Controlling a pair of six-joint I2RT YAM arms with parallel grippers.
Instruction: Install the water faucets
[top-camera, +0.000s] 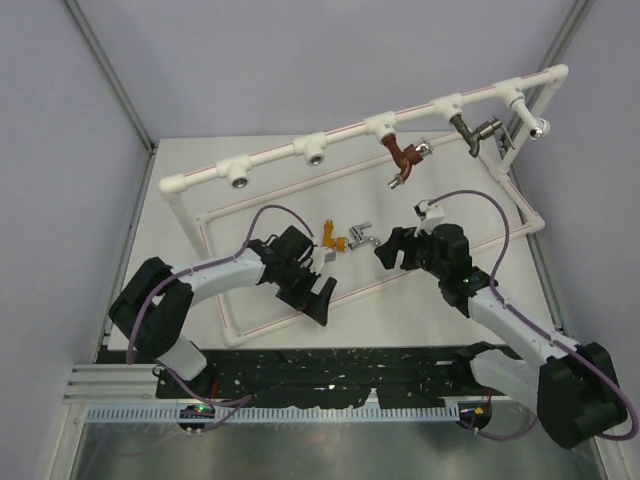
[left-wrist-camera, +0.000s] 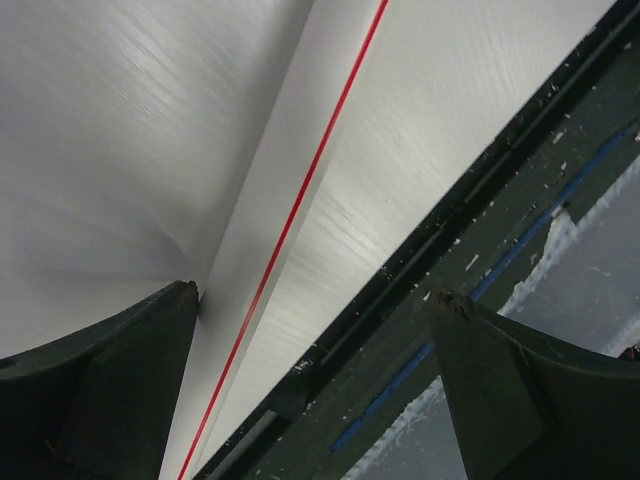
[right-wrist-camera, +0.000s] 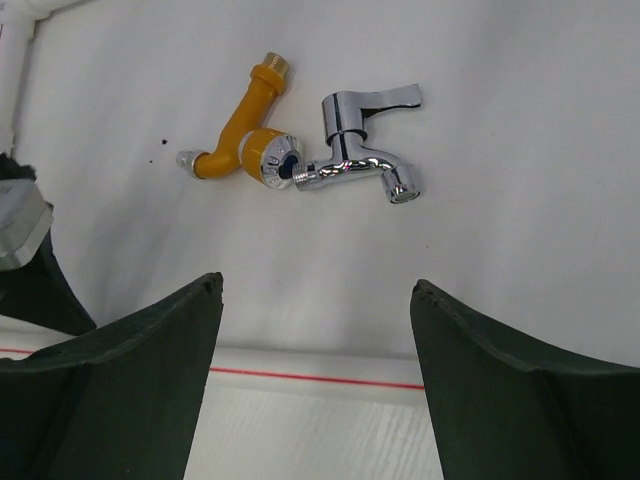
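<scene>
- Right gripper (right-wrist-camera: 315, 290): jaws apart, empty, above a pipe (right-wrist-camera: 320, 410).
- Chrome faucet (right-wrist-camera: 360, 150): lying on the table (right-wrist-camera: 520, 100) at the gripper's 12 o'clock, touching the yellow faucet (right-wrist-camera: 245, 140) at 11 o'clock.
- Handling, judged: both rigid. The chrome one is likely dense and slick, so grip across the short body under the handle, not the rounded spout.
- Left gripper (left-wrist-camera: 315, 295): wide open, empty.

The left gripper (left-wrist-camera: 315, 295) presents two dark fingers (left-wrist-camera: 110, 390) at the lower corners of the view, jaws standing wide apart. A white plastic pipe with a thin red stripe (left-wrist-camera: 270, 200) runs diagonally over the white tabletop (left-wrist-camera: 460, 110), meeting the left-hand finger's tip. A black rail with a blue strip (left-wrist-camera: 470, 235) borders the tabletop's edge.
</scene>
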